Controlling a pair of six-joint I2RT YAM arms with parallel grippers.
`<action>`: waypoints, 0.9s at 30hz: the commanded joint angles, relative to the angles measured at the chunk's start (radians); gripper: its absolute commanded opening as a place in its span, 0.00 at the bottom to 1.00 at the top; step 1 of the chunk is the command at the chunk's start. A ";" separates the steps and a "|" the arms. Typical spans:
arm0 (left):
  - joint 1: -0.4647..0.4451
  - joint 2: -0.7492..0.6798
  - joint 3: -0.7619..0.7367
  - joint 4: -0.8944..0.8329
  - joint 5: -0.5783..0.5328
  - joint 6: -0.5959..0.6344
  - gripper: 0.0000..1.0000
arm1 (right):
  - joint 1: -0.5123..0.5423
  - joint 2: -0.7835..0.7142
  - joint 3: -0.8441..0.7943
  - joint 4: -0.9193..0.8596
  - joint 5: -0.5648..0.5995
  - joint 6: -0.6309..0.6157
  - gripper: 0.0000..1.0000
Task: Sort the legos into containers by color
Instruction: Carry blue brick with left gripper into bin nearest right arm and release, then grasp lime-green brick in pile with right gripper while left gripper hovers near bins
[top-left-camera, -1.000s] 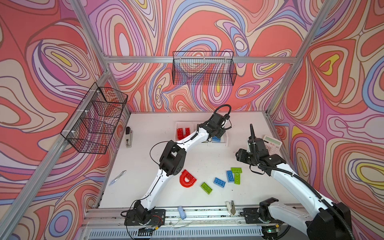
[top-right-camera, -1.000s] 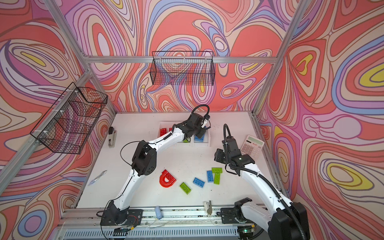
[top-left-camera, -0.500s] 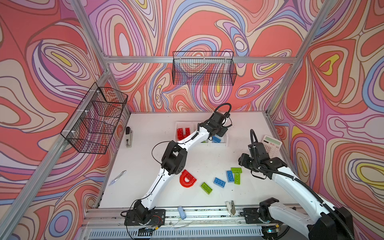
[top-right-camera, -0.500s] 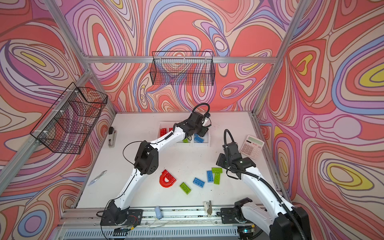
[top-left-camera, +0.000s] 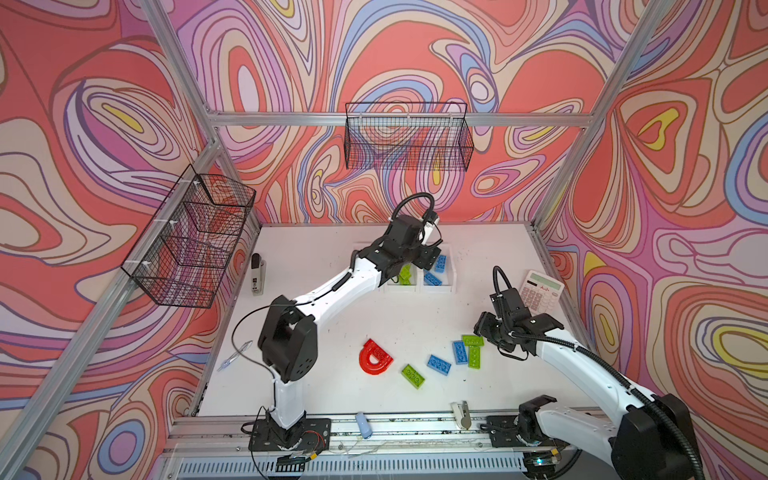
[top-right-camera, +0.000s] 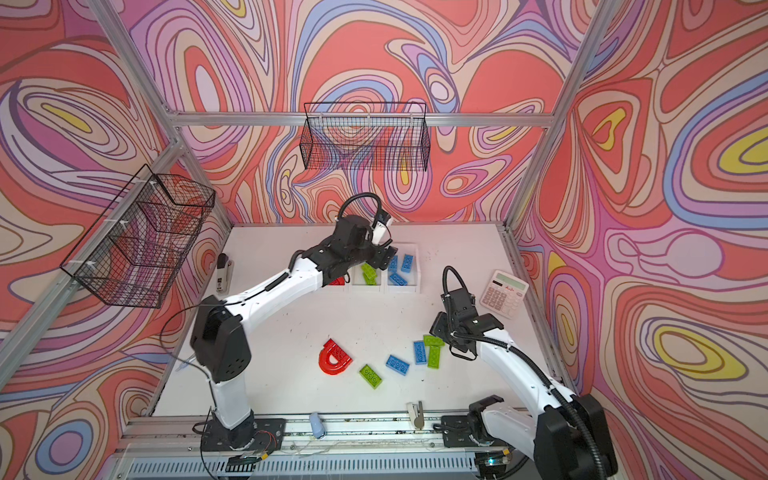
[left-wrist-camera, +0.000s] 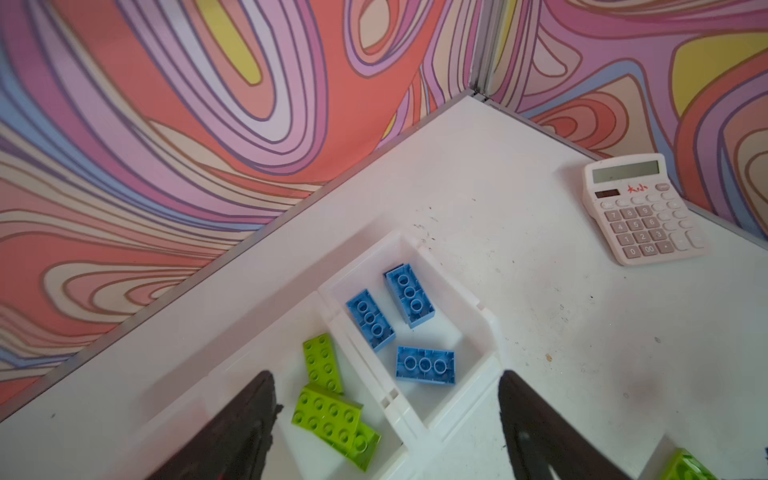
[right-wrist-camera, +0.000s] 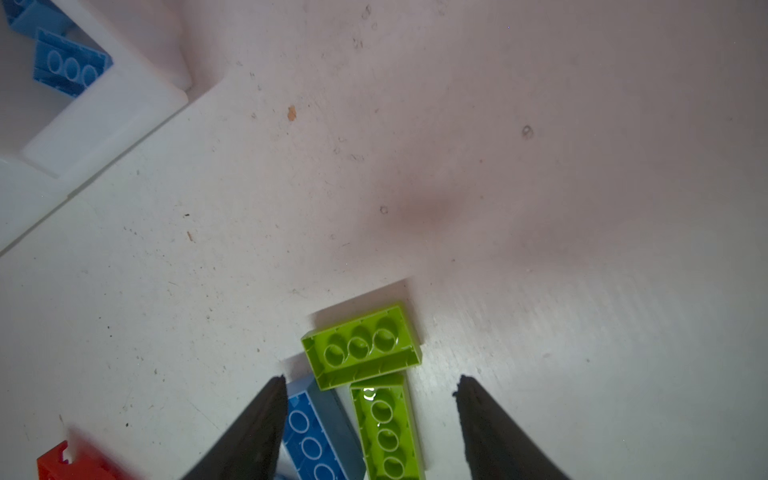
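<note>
The left pincer (left-wrist-camera: 385, 376) gapes wide, holding nothing, above the containers (left-wrist-camera: 486, 332). Three blue legos (left-wrist-camera: 424, 365) and the green legos (left-wrist-camera: 328, 415) lie in adjoining bins just beneath it. The right pincer (right-wrist-camera: 371, 379) stands open low over the table (right-wrist-camera: 540, 187), straddling two lime bricks (right-wrist-camera: 360, 347) and seemingly touching neither. A blue brick (right-wrist-camera: 309, 440) lies beside one finger.
</note>
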 joint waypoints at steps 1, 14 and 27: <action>0.053 -0.096 -0.189 0.060 -0.034 -0.062 0.85 | -0.003 0.031 -0.010 0.033 -0.036 -0.010 0.79; 0.118 -0.301 -0.477 0.022 -0.047 -0.144 0.84 | 0.003 0.088 -0.070 0.068 -0.060 0.017 0.83; 0.118 -0.347 -0.525 0.021 -0.043 -0.152 0.82 | 0.003 0.108 -0.141 0.264 -0.145 0.177 0.81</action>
